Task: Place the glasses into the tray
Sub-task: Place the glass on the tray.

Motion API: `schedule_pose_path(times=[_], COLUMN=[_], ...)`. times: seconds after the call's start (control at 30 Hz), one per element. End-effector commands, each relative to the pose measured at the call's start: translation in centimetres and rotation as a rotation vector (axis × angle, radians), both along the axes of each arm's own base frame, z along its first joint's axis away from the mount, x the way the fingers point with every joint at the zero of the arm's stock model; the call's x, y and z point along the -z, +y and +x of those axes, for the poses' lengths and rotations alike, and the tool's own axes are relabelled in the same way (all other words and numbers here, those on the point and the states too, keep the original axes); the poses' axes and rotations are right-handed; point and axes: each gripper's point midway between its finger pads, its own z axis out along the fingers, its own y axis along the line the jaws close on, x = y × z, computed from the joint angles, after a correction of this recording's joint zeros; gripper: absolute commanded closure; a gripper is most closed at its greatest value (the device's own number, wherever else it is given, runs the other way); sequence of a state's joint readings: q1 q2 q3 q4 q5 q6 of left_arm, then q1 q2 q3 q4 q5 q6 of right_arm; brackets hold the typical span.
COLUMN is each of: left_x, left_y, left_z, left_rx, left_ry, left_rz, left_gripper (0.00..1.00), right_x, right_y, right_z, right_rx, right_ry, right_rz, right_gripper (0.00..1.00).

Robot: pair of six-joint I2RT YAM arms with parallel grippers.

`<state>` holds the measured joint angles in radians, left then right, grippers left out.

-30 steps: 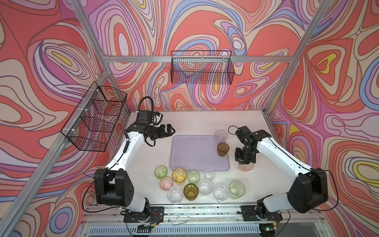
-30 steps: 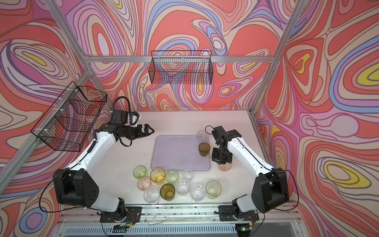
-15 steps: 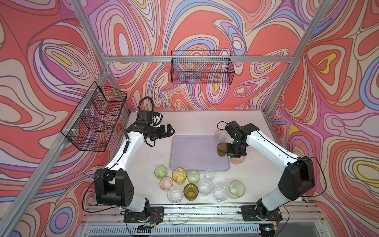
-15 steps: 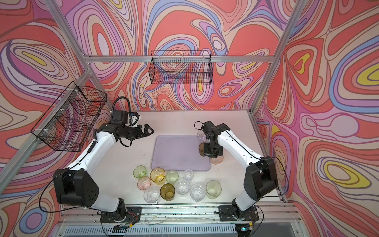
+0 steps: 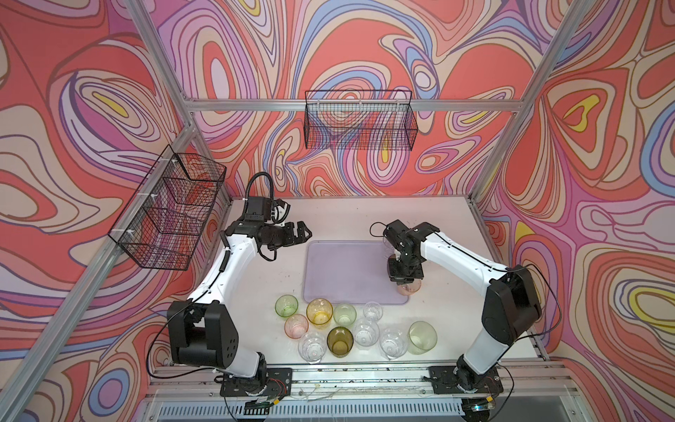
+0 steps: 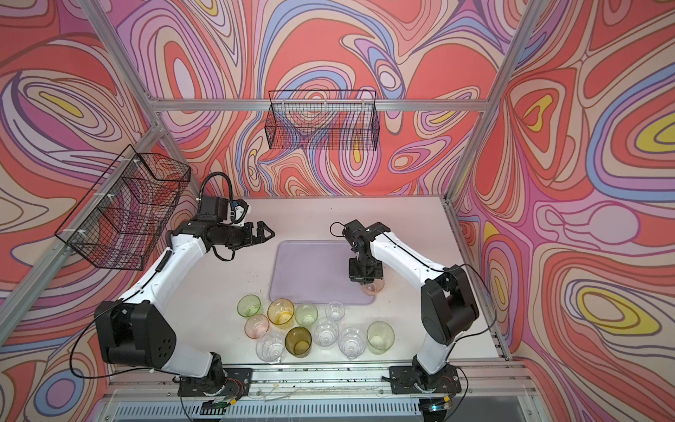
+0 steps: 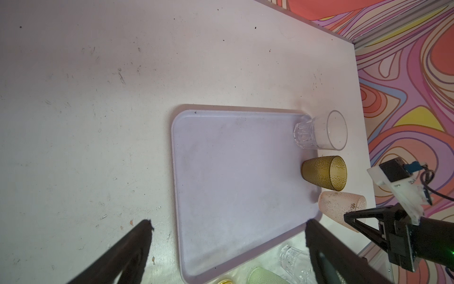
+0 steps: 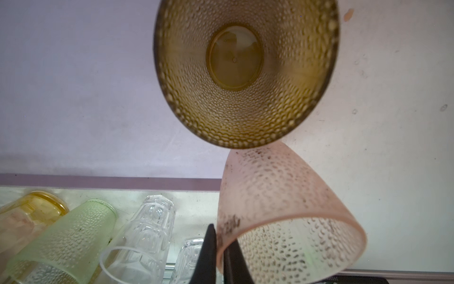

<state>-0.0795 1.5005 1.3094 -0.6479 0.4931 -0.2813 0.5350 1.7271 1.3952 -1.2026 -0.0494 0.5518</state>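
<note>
Pink glass (image 8: 277, 196) was pinched by its rim in my right end effector (image 8: 221, 236), one finger inside and one outside, right at the near right corner of the tray (image 5: 339, 270). Couldn't tell whether its base was over the lip or just off it, so I'd call that one mid-placement, not done. Two looked properly in, along the tray's right edge: an olive glass (image 7: 321, 172) and a clear glass (image 7: 317, 132), both upright. Ten other glasses (image 5: 365, 331) sat bunched on the table (image 5: 255, 292) in front of the tray, so by my reckoning most of the job was left. My left end effector (image 5: 303, 234) was spread wide with nothing in it, up by the tray's far left corner.

Texture-wise, the pink and olive ones were tapered, translucent and covered in little dimples, and the pink one was kinda grubby with dark specks. The clear one had a faceted base and a smooth flared top. Tray was flat matte lavender with rounded corners, a low lip and some scuffs.
</note>
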Motion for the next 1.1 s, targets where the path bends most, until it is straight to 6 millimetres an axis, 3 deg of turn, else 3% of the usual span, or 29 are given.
schedule_pose_path(times=[0.0, 0.7, 1.07], left_x=[-0.6, -0.8, -0.8], left_y=[-0.1, -0.1, -0.1], left_z=[-0.2, -0.2, -0.2], left_rx=[0.014, 0.015, 0.015], left_ry=[-0.009, -0.013, -0.014], left_rz=[0.008, 0.010, 0.010], left_gripper=[0.00, 0.00, 0.00], right_x=[0.1, 2.1, 1.4], right_y=[1.0, 1.7, 1.6], right_z=[0.6, 0.4, 0.8], right_rx=[-0.007, -0.038, -0.052], right_ry=[-0.009, 0.041, 0.021], right_rz=[0.013, -0.016, -0.041], right_gripper=[1.00, 0.98, 0.83])
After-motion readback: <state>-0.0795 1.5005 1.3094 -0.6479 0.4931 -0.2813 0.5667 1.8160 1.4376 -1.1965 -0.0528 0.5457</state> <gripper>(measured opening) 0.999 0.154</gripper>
